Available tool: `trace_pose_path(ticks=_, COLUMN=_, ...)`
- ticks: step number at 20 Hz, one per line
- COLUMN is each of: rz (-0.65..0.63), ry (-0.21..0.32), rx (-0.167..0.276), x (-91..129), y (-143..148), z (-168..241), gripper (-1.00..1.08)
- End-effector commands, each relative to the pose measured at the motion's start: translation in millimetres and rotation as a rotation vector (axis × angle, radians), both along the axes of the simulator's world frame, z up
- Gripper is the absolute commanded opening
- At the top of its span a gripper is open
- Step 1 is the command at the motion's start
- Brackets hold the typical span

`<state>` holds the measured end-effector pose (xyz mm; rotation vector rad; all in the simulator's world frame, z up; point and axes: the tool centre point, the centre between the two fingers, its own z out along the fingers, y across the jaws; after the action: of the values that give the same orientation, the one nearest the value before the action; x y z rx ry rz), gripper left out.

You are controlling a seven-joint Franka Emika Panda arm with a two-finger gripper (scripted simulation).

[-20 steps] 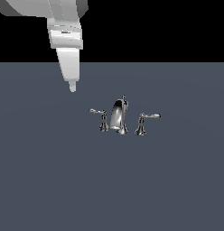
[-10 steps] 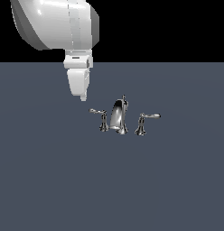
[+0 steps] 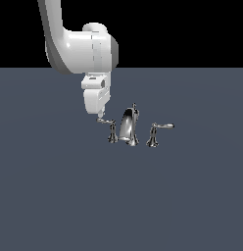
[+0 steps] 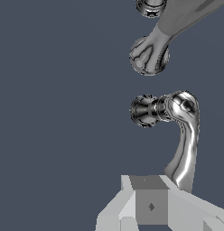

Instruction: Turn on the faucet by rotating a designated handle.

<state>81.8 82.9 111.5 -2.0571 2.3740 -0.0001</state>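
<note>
The chrome faucet point(image 3: 129, 125) stands on the dark grey surface, with an arched spout and a thin rod on top. The handle point(image 3: 111, 130) is on the exterior view's left of the spout; its slim lever points left and ends in a pale tip. My gripper point(image 3: 100, 115) hangs just above and at that tip, fingers together, holding nothing. In the wrist view the handle's lever point(image 4: 186, 143) curves from its pedestal point(image 4: 144, 110) down to my fingers point(image 4: 151, 205), touching or nearly touching them.
The twin handle point(image 3: 154, 134) with a rightward lever stands on the exterior view's right of the spout. In the wrist view the spout's base point(image 4: 149, 56) and the twin handle point(image 4: 151, 6) lie beyond the pedestal. The dark grey floor point(image 3: 60, 196) surrounds the faucet.
The arm has swung toward the exterior view's right and lowered, bringing the gripper from up and left of the faucet down to the left lever's tip. The faucet has not moved.
</note>
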Motion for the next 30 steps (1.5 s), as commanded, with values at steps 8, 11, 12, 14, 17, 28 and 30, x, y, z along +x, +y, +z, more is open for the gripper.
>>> trace_pose_path(ticks=8, rz=-0.087, ry=0.0, rx=-0.001, x=16, y=-14, z=-16, gripper=-1.0)
trace_pose_path(ticks=11, rz=-0.088, ry=0.0, rx=-0.001, x=16, y=-14, z=-17, gripper=-1.0)
trace_pose_path(ticks=12, rz=-0.088, ry=0.0, rx=-0.001, x=16, y=-14, z=-17, gripper=-1.0)
trace_pose_path(ticks=14, rz=-0.088, ry=0.0, rx=-0.001, x=13, y=-12, z=-16, gripper=-1.0)
trace_pose_path(ticks=17, rz=-0.088, ry=0.0, rx=-0.001, x=4, y=-7, z=-17, gripper=-1.0)
trace_pose_path(ticks=28, rz=-0.1, ry=-0.008, rx=-0.002, x=-15, y=2, z=-16, gripper=-1.0)
trace_pose_path(ticks=30, rz=-0.099, ry=-0.007, rx=-0.002, x=-21, y=2, z=-16, gripper=-1.0)
